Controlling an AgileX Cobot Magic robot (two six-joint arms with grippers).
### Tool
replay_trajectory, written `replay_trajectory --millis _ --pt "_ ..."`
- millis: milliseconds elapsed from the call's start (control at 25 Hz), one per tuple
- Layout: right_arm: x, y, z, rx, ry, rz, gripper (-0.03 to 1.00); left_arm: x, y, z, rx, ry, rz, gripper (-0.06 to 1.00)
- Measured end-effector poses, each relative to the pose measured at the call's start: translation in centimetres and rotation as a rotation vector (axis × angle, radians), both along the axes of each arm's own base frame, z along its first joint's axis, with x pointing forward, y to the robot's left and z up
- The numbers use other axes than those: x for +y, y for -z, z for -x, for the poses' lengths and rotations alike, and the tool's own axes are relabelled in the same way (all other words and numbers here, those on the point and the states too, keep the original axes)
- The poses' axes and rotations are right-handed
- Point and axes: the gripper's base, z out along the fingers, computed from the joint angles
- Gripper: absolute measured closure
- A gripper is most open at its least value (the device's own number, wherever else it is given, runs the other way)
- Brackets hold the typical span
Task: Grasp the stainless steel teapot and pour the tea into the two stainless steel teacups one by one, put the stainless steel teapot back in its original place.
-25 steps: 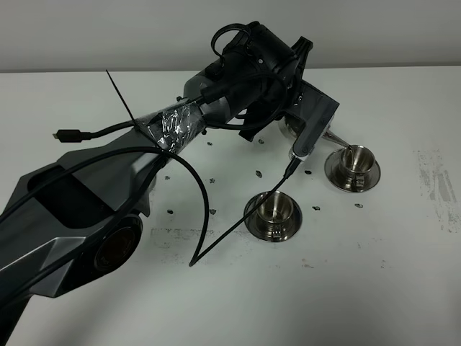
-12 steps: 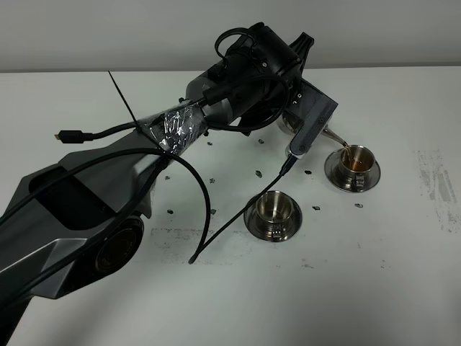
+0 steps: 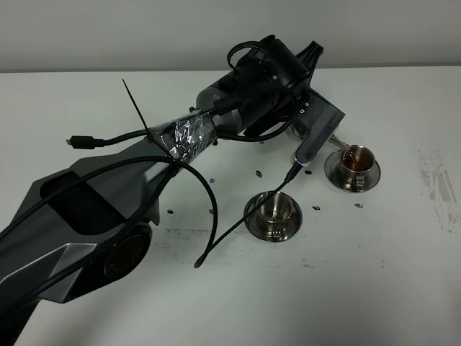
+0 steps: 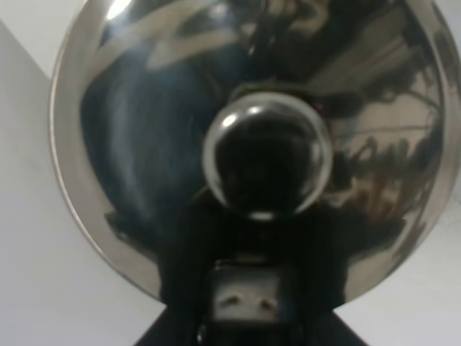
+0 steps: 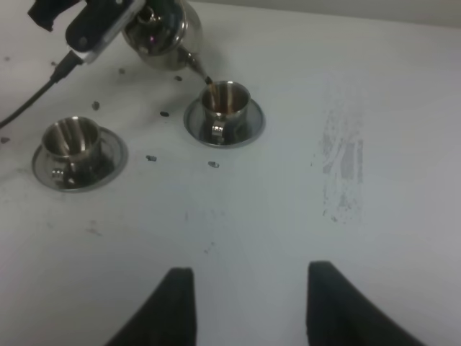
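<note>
Left wrist: shiny rounded steel teapot (image 4: 130, 144), mirror-bright, ball-knobbed lid (image 4: 266, 162); left gripper (image 4: 245, 292) clamped on it; right gripper (image 5: 252, 303) fingers apart.

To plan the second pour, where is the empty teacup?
In the exterior high view, the empty teacup stands on its saucer near the centre, left of the teacup being filled.

Two cups stand apart on the table (image 3: 374, 288). The right cup (image 3: 353, 160) sits on its saucer (image 3: 333, 173), farther back. The left cup (image 3: 273, 209) sits on its saucer (image 3: 252, 218), nearer the front. The teapot (image 5: 164, 36) hangs tilted just behind and left of the right cup, with its spout (image 5: 193, 63) over that cup's rim. Tea (image 3: 356, 156) lies in the right cup.
</note>
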Motion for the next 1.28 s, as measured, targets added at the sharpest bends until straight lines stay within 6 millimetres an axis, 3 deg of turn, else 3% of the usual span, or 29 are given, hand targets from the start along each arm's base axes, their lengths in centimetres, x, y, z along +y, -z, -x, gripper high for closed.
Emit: replay_trajectory --millis 1280 --pt "0.0 0.0 0.0 0.000 0.000 -0.001 0.59 -1.9 0.0 0.7 -0.145 0.073 -0.048 0.76"
